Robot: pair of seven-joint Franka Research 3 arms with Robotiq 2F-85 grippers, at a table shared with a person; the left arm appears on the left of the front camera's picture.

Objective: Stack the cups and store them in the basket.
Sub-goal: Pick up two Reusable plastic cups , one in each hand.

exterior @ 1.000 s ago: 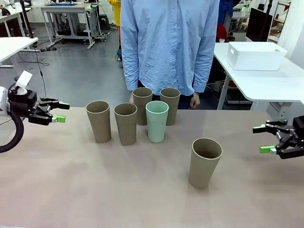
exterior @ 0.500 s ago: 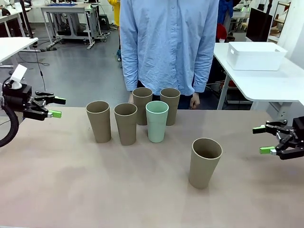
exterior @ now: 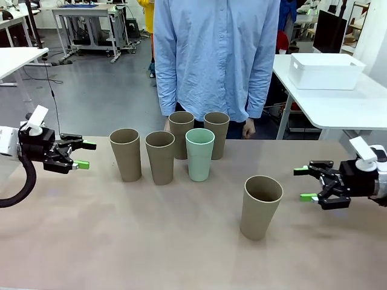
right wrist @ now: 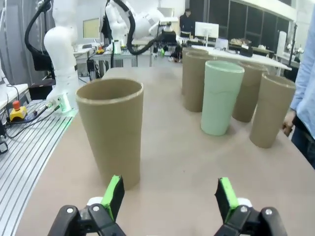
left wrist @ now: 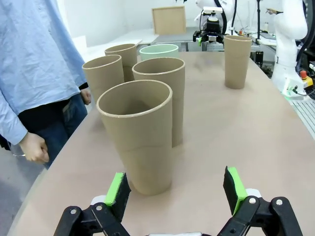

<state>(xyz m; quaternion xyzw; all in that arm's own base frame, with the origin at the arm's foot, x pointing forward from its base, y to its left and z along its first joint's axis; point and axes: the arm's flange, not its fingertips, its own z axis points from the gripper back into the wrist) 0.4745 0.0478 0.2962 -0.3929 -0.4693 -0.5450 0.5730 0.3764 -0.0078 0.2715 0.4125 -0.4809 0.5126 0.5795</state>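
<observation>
Five cups stand in a cluster at the table's far middle: a leftmost tan cup, a second tan cup, two tan ones behind and the mint cup. A lone tan cup stands nearer, to the right. My left gripper is open, level with the leftmost tan cup and a short way left of it. My right gripper is open just right of the lone cup, not touching it. The white basket sits on a separate table at the back right.
A person in a blue shirt stands at the far edge right behind the cups, a hand hanging by the table edge. The brown tabletop in front of the cups is bare. The other white table stands apart from this one.
My left gripper has swung right and slightly down toward the leftmost cup. My right gripper has moved left toward the lone cup. Both stay open; no cup has moved.
</observation>
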